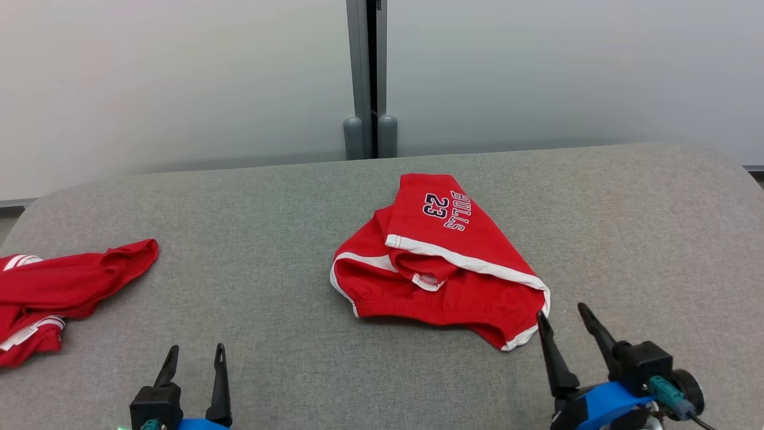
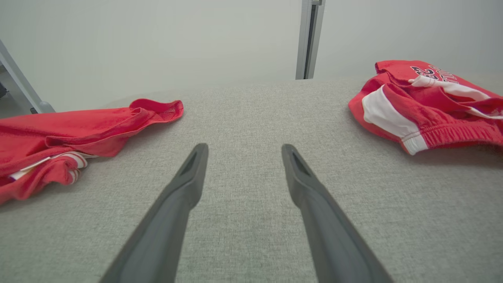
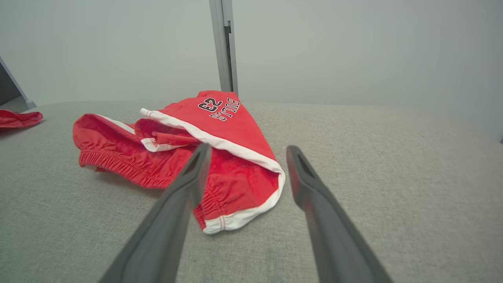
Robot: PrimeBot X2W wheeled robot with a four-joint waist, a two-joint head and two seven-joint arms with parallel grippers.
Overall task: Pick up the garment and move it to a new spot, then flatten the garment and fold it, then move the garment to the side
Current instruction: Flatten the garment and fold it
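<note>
Fabric of a coarse grey weave covers the bench (image 1: 268,197), whose far corners are rounded. At the near edge, on the left, the left end effector (image 1: 197,347) is seen with its two long, tapering dark fingers (image 2: 188,184) spread wide apart, and nothing is held between them. On the near right, the right end effector (image 1: 561,310) is likewise spread wide and grips nothing. Its left fingertip is seen just at the near right corner of the garment (image 1: 441,269), though contact cannot be told.

The garment, a pair of red shorts in a soft knit, is crumpled into a rough triangle at the middle of the bench, slightly right of centre. A gathered elastic waistband runs along its near edge, white bands trim its hems and side, and "BULLS 23" is printed in dark, white-edged letters on its far part. Well apart from it, at the left edge of the bench, a second red garment (image 1: 65,280) with white stripes is bunched in loose folds. Beyond the bench, a smooth pale wall (image 1: 567,71) is divided by an upright grey post (image 1: 361,77).
</note>
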